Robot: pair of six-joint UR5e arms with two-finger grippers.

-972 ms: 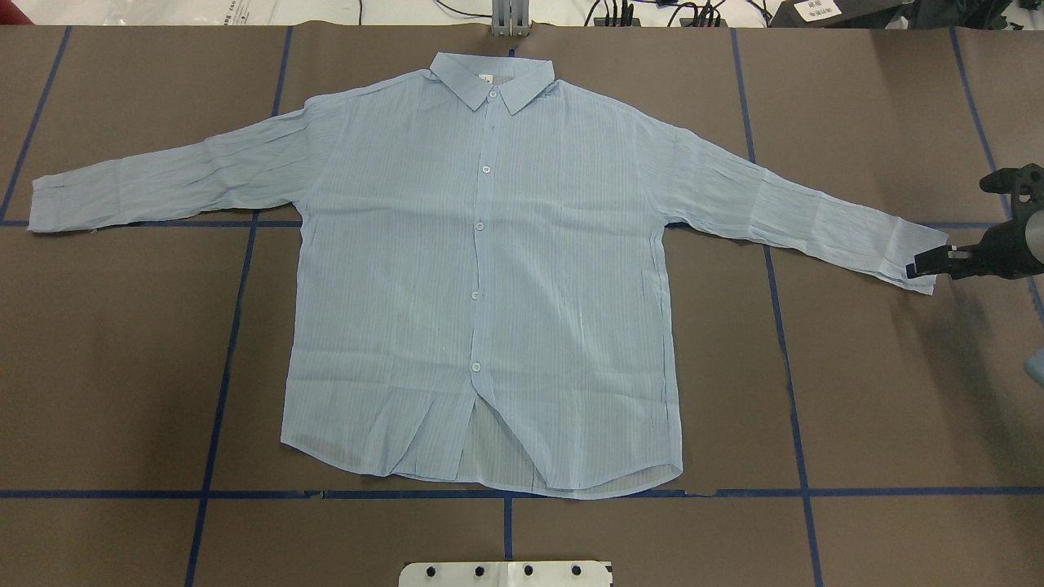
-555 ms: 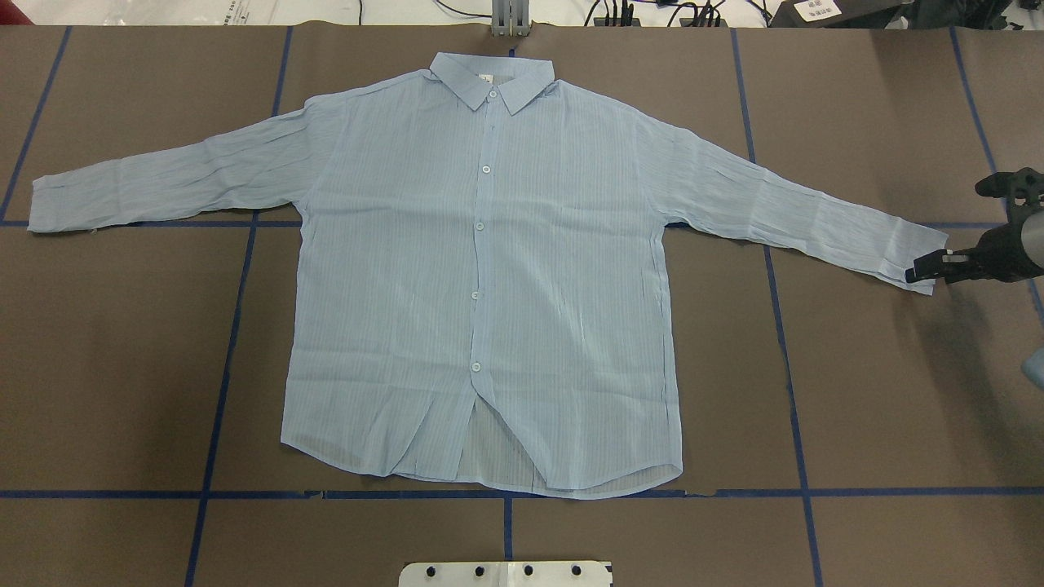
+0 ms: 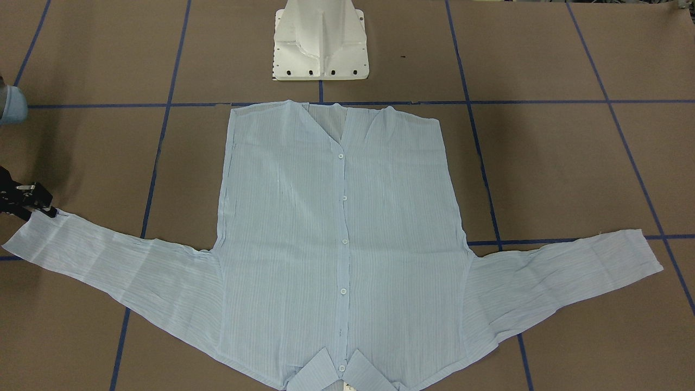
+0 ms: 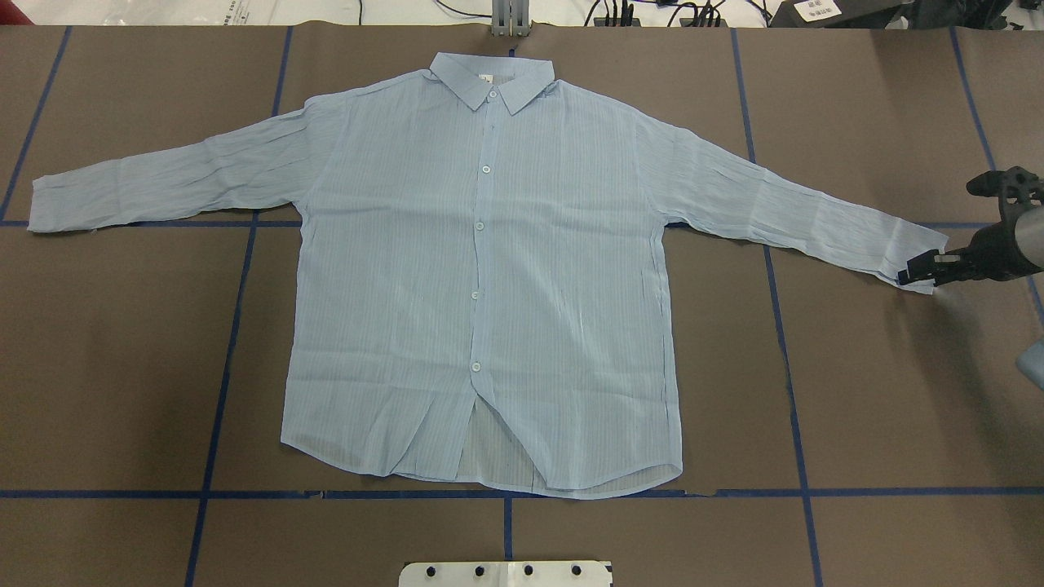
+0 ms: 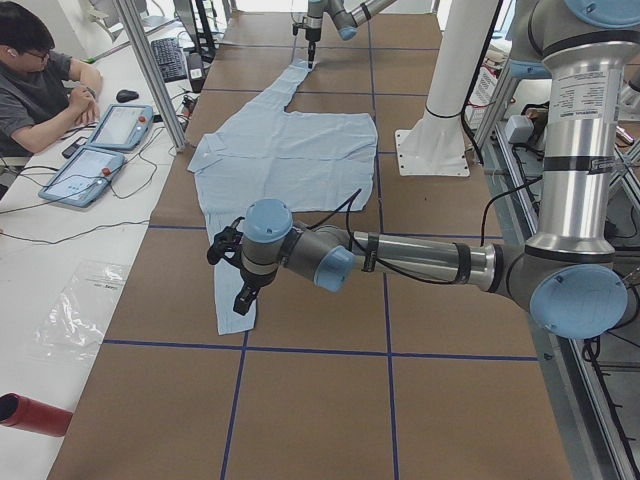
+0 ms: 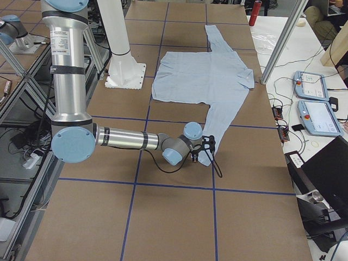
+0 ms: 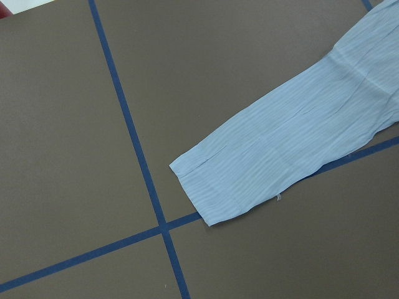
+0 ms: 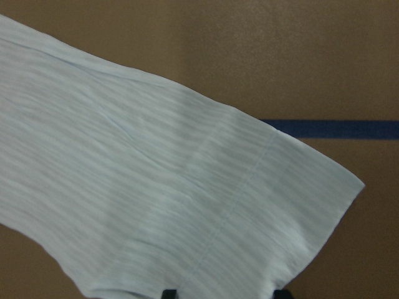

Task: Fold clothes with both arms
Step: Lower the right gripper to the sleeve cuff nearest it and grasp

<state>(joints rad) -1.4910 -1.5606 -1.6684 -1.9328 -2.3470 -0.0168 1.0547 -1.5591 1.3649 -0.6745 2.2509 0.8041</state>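
Note:
The light-blue shirt [image 4: 489, 269] lies flat and buttoned, front up, sleeves spread wide, collar at the far side; it also shows in the front-facing view [image 3: 336, 233]. My right gripper [image 4: 907, 275] is low at the near corner of the right sleeve's cuff [image 8: 249, 205]. Its two fingertips [image 8: 168, 293] stand apart at the cuff's edge, open; it also shows in the front-facing view [image 3: 48, 212]. My left gripper [image 5: 243, 298] hangs over the left sleeve's cuff [image 7: 212, 180]. I cannot tell whether it is open or shut.
The white pedestal base [image 4: 506, 573] stands at the table's near edge, just behind the shirt's hem. Blue tape lines [image 4: 228, 350] cross the brown table cover. An operator [image 5: 40, 80] with tablets [image 5: 120, 125] sits at the far side. A red cylinder [image 5: 30, 413] lies beyond the left end.
My right gripper has moved a little leftward onto the cuff's near corner. The shirt has not moved.

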